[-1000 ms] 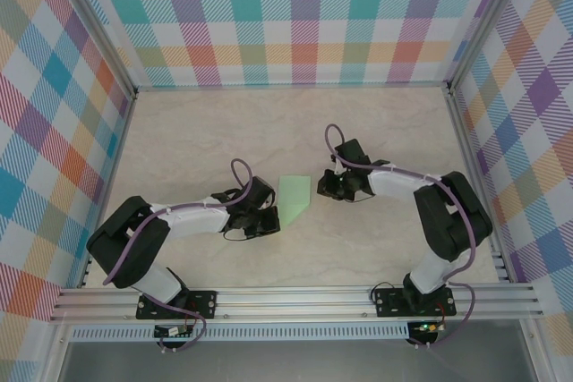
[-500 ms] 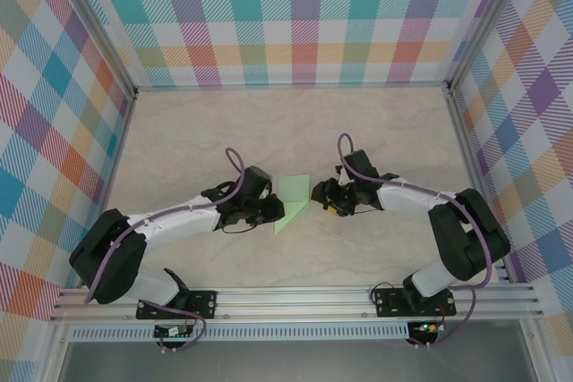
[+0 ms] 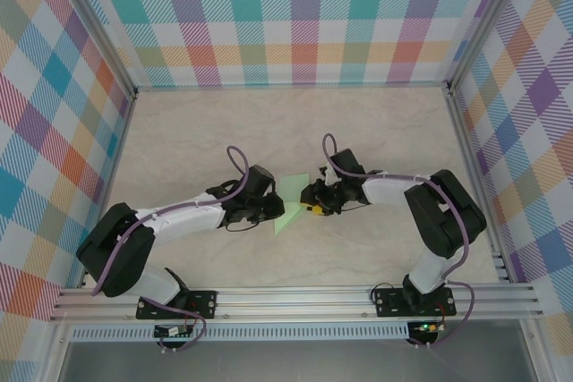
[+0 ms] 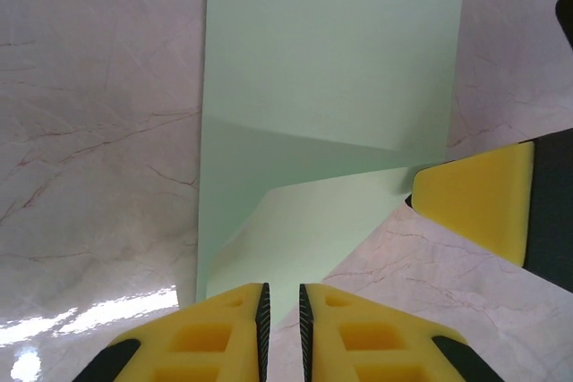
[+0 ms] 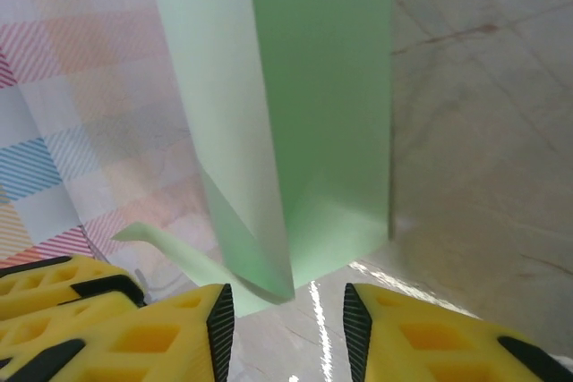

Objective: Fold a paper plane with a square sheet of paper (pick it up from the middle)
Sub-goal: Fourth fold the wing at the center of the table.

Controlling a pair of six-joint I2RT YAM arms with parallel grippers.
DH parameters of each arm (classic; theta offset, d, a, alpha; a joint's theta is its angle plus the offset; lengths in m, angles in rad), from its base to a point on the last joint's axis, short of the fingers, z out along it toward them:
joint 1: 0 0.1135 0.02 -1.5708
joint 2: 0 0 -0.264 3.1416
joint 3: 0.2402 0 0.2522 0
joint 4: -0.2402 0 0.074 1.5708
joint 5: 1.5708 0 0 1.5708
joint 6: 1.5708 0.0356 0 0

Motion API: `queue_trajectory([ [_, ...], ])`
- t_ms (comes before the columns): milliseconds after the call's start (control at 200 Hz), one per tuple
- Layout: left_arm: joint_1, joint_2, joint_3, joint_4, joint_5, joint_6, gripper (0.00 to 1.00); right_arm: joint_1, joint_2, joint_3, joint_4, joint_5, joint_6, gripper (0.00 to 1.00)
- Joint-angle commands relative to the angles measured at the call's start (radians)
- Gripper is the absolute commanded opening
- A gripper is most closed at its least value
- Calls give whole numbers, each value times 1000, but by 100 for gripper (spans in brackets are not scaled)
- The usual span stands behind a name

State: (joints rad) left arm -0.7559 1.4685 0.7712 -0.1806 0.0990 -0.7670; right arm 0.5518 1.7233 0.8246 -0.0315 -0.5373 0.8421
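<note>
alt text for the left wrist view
A partly folded green sheet of paper rests on the marbled table, one corner creased over. The left gripper sits at its near tip, fingers a narrow gap apart, and the right gripper's fingertip touches its side edge.

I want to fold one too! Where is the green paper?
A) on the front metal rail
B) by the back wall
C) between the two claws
C: the green paper lies on the table between the left claw and the right claw.

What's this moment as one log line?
sheet: partly folded | left claw: at sheet's near edge, grip unclear | right claw: open, astride raised flap
</note>
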Motion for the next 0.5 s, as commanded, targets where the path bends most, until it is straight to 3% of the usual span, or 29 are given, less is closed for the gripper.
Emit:
queue_trajectory([
  [0,10,25,22,-20,-25,-8,19,5,29,34,38,-62,-46,38],
  [495,42,127,50,-26,-7,12,19,10,108,87,53,-156,-129,29],
])
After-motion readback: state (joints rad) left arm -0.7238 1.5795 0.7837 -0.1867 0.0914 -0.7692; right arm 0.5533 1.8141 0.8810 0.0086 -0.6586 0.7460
